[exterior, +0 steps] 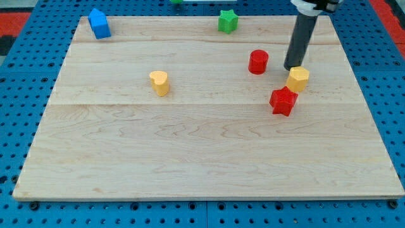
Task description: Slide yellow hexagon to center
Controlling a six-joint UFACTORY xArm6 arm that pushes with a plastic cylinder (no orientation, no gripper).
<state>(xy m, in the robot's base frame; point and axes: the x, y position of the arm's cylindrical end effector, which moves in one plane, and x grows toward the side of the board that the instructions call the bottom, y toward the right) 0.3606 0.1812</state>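
**Rod tip at the yellow hexagon, right of centre**

The desk (209,158) was a pale wooden board of joined planks, lying on a blue perforated base (386,101) that framed it on all sides; red patches showed at the far corners of the view.

The arm was cut off by the view's top, so only the dark rod and a bit of its white collar showed. There was no claw on this rig, so no open or closed state could be told. A green object at the far edge was cropped too much to identify.

The yellow hexagon (298,79) sat right of the board's centre, a small faceted block with a lighter top face. My tip (293,68) stood just behind its far-left edge, apparently touching it. A red block (283,101), perhaps star-shaped, lay just beside the hexagon on its near-left side. A red cylinder (258,62) stood left of the tip. A yellow heart-like block (159,83) sat left of centre, a green star (228,21) far, a blue block (99,23) at the far left.
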